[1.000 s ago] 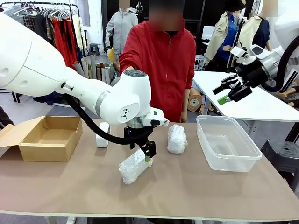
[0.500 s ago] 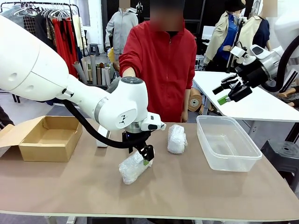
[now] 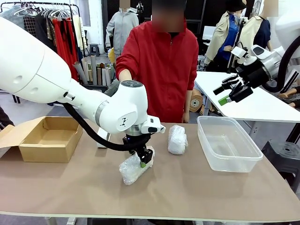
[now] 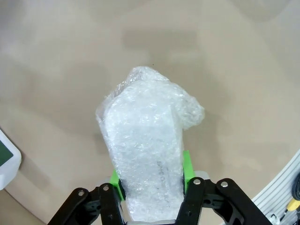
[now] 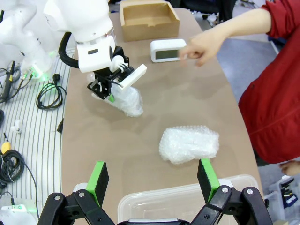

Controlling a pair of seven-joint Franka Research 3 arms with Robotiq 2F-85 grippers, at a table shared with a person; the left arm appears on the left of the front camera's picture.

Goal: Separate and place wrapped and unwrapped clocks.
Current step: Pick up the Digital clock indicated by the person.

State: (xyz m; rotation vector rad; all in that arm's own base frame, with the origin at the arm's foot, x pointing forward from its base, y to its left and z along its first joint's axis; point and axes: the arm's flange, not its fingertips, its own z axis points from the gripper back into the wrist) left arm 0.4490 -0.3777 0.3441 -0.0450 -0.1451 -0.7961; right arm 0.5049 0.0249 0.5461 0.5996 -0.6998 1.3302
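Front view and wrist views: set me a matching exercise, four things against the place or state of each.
Things
1. nearer bubble-wrap bundle
2. farther bubble-wrap bundle
3. bare white clock
4. right gripper

Places or states
a. open, raised above the table
b. lying loose on the table, nothing touching it
c. clamped in the left gripper
d. by the person's hand, near the cardboard box

Pairs: 1-c, 2-b, 3-d, 4-a
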